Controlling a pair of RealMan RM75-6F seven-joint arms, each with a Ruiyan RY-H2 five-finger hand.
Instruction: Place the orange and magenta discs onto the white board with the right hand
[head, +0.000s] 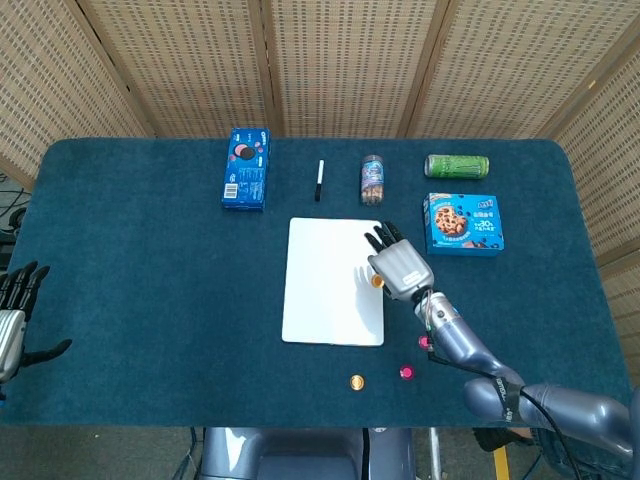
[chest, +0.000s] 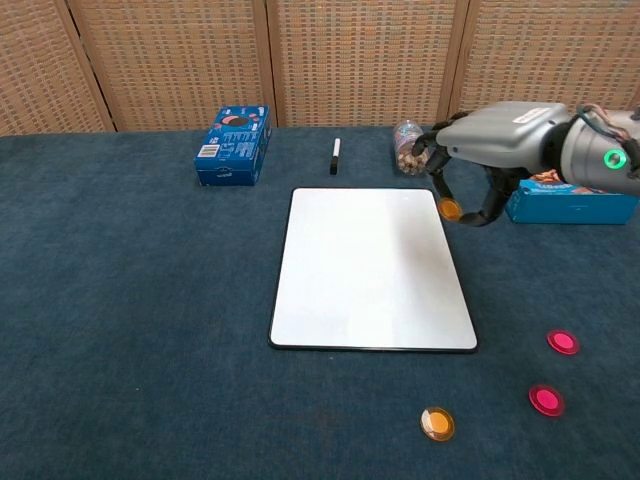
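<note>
The fingers (chest: 441, 180) of the right hand (chest: 492, 140) are pinching an orange disc (chest: 450, 210), hovering over the white board's (head: 330, 300) right edge. Judging from here, it should be moving inward before lowering and releasing gently (magenta discs (chest: 562, 342) are waiting near the surface's front right corner).

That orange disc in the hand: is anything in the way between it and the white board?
Nothing visible is. The right hand pinches an orange disc just at the right edge of the white board, whose surface shows bare. The pen and snack jar lie beyond the board's far edge.
</note>
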